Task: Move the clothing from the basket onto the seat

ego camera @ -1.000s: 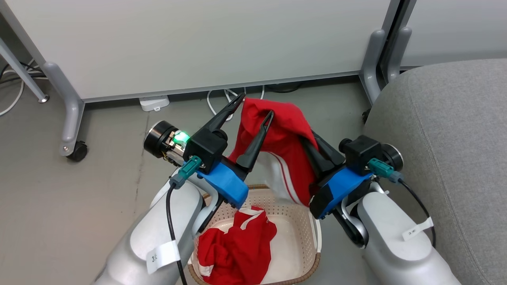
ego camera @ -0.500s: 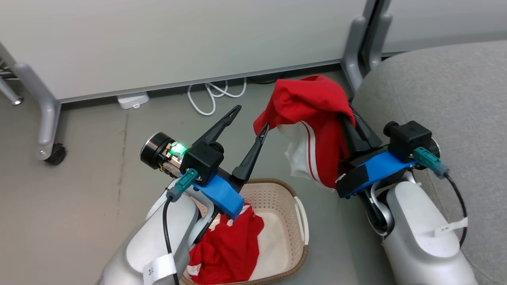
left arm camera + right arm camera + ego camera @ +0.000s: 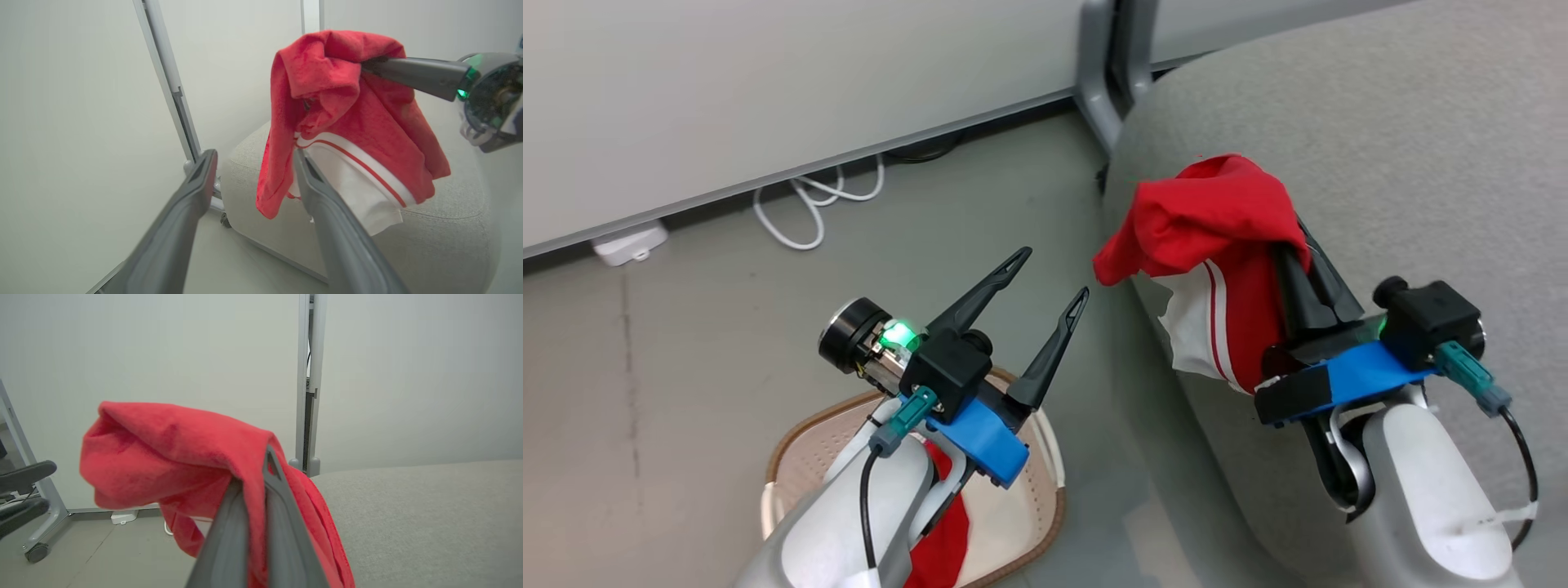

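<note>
Head view: the right gripper is clamped on a bunched red garment with white striped trim, held up over the rounded near edge of the grey seat; the left gripper is spread wide and empty above the basket, where a second red garment lies partly hidden under the forearm; I judge the carry-over of the first piece is in hand, not yet laid down

Left wrist view: the red garment hangs from the other arm's fingers in front of the seat; whether its white hem touches the cushion I cannot tell

Right wrist view: fabric is pinched between the closed fingers and draped over them; the seat spreads broad and bare to the right, with a partition post beyond its far corner; the next move probably calls for going further in from the edge, lowering, then opening, lest the cloth slide to the floor
</note>
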### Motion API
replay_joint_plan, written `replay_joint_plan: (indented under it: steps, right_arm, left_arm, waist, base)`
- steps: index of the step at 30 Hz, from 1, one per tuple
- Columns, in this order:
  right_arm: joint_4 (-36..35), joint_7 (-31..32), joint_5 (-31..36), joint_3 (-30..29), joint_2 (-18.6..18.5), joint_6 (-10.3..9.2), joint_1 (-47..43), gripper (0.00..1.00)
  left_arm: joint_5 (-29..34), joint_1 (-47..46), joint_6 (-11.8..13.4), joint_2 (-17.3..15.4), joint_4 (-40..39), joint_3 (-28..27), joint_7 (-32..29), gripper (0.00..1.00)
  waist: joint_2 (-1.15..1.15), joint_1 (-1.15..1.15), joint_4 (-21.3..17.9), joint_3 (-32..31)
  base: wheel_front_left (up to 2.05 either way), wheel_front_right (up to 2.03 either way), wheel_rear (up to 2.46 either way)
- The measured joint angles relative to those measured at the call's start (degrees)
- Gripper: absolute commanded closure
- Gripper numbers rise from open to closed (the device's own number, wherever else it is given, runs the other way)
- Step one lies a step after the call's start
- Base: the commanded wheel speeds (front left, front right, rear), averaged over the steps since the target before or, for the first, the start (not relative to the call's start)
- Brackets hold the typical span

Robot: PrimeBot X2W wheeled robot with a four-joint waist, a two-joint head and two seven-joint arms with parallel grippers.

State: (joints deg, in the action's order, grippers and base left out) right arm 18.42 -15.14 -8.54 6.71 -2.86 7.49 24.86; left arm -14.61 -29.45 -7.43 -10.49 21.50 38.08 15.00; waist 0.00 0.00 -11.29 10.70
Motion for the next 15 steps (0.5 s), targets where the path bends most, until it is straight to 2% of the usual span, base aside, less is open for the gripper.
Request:
replay_joint_plan:
  steps: [8,15]
  right_arm:
    - [-4.56,0.01,-0.76,-3.77,-0.01,0.00,-4.87,1.00]
    - [-7.04,0.01,-1.29,-4.80,-0.01,0.00,-9.29,1.00]
  left_arm:
    - [0.04,0.64,0.00,0.21,-1.11,0.89,0.00,0.00]
    - [0.08,1.18,0.00,0.31,-1.24,1.37,0.00,0.00]
  waist:
    - [0.00,0.00,-5.40,0.87]
    - [0.00,0.00,-8.00,0.66]
  base:
    - [0.00,0.00,0.00]
    - [0.00,0.00,0.00]
